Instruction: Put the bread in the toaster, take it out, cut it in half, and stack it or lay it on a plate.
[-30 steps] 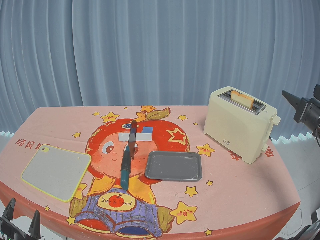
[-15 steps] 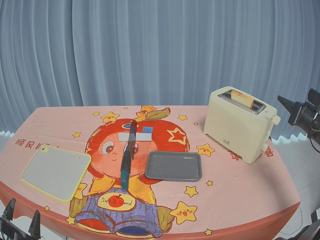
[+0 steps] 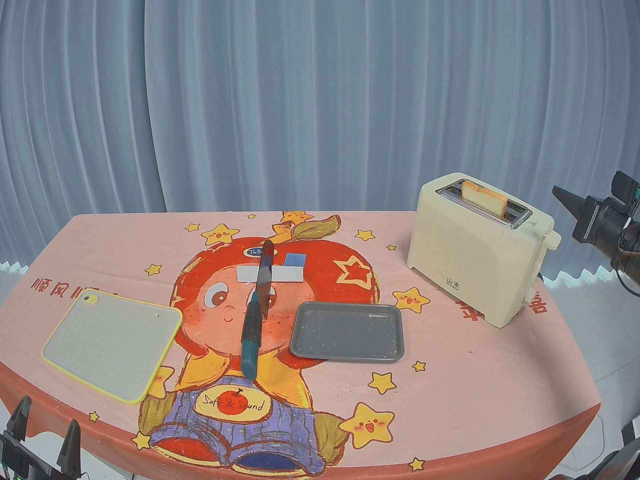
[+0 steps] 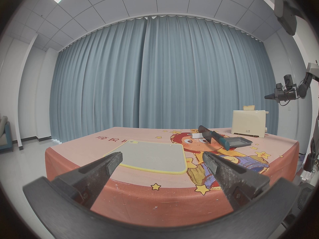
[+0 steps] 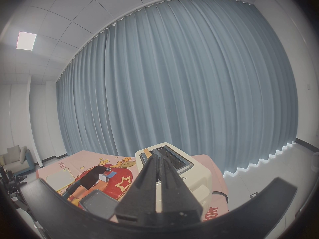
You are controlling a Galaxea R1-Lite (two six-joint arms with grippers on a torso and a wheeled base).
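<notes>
A slice of bread (image 3: 485, 198) stands up out of one slot of the cream toaster (image 3: 477, 248) at the table's right. My right gripper (image 3: 565, 198) hovers in the air just right of the toaster's top, shut with nothing in it; its closed fingers (image 5: 159, 176) point at the toaster (image 5: 186, 170). A teal-handled knife (image 3: 257, 308) rests with its blade propped on a white and blue block (image 3: 280, 269). A grey plate (image 3: 347, 332) lies mid-table. My left gripper (image 3: 43, 428) stands open below the table's near-left edge, its fingers (image 4: 99, 170) wide apart before the cutting board (image 4: 154, 153).
A grey cutting board with a yellow rim (image 3: 110, 345) lies at the near left. The table is covered with a pink cartoon cloth (image 3: 467, 395). Blue curtains hang behind it.
My right gripper has moved left toward the toaster and risen slightly. The left gripper, bread, knife and plate have not moved.
</notes>
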